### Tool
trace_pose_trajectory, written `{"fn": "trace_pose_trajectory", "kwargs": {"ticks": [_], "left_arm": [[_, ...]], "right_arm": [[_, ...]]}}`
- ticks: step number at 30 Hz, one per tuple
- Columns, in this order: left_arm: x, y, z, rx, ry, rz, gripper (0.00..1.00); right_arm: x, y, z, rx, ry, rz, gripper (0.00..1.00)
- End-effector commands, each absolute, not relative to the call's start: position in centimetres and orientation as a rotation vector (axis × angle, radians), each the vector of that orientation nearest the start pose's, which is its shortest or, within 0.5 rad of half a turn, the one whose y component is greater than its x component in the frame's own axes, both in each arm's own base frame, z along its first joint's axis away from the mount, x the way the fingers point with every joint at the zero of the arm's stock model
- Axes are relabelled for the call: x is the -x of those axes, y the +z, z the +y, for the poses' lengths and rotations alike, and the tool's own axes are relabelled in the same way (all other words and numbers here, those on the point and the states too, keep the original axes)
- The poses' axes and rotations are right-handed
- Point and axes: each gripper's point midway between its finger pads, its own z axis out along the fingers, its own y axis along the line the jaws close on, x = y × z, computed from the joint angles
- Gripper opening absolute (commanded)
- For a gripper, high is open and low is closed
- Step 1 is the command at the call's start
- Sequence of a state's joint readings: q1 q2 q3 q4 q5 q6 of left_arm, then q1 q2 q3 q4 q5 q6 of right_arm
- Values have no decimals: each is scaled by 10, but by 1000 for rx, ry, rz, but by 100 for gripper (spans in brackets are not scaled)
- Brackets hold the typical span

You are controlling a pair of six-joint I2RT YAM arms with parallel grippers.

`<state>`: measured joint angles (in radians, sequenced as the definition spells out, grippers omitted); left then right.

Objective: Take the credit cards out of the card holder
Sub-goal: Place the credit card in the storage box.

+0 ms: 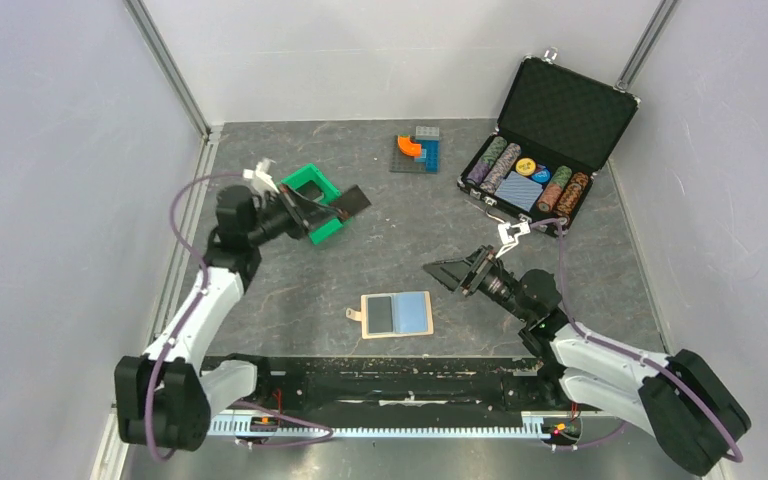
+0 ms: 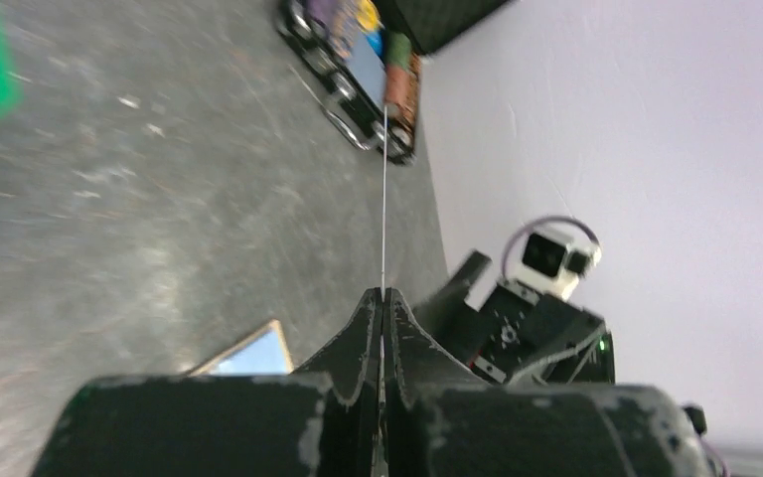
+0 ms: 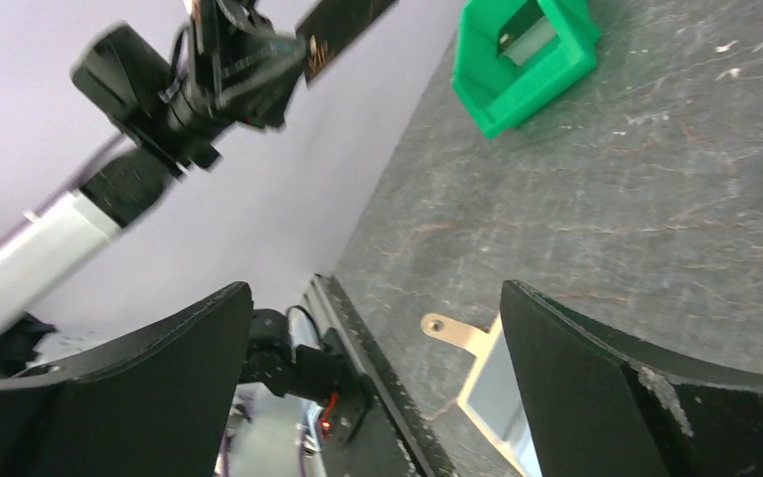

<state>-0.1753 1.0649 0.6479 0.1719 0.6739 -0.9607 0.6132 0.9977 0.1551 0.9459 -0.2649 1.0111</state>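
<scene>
left gripper [image 1: 318, 213]: clamped tight on one dark credit card [image 1: 352, 203], which is held off the table [image 1: 410, 230] at the right rim of the green bin [image 3: 497, 99]
card holder [image 1: 396, 314]: lies open and flat near the front edge, between the two arms, strap tab pointing left
second card [image 1: 378, 314]: dark rectangle in the holder's left pocket, probably a card; view too coarse to be sure
right gripper [image 1: 447, 275]: jaws spread wide, nothing in them, hovering just right of the card holder

Scuffed grey table [image 1: 400, 245] carries card holder [image 1: 415, 312] (spread open), green bin [image 1: 327, 231], chip case [image 1: 565, 105], toy blocks [image 1: 417, 152].
</scene>
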Motion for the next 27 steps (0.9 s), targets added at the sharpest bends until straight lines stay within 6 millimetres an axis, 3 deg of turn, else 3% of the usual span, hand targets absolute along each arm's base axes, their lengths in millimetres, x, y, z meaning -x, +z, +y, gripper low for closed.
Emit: {"fn": "trace_pose_trajectory", "kwargs": {"ticks": [1,7,12,18,27], "left_arm": [[-317,220,-141,296,-1212,2117,2],[-372,205,-80,431,-954,2238,2],[-407,187,-48,513,-750,2326,2],[-439,169,-35,589,-686,2375,2],[-458,137,-33,656,-692,2430,2]], "right_arm": [[-216,190,246,30,1350,1693,98],[-213,191,242,98,1283,1707,98],[-211,185,242,111,1273,1735,98],[-211,183,242,122,1268,1746,98],[-216,184,245,123,1274,1763,98]]}}
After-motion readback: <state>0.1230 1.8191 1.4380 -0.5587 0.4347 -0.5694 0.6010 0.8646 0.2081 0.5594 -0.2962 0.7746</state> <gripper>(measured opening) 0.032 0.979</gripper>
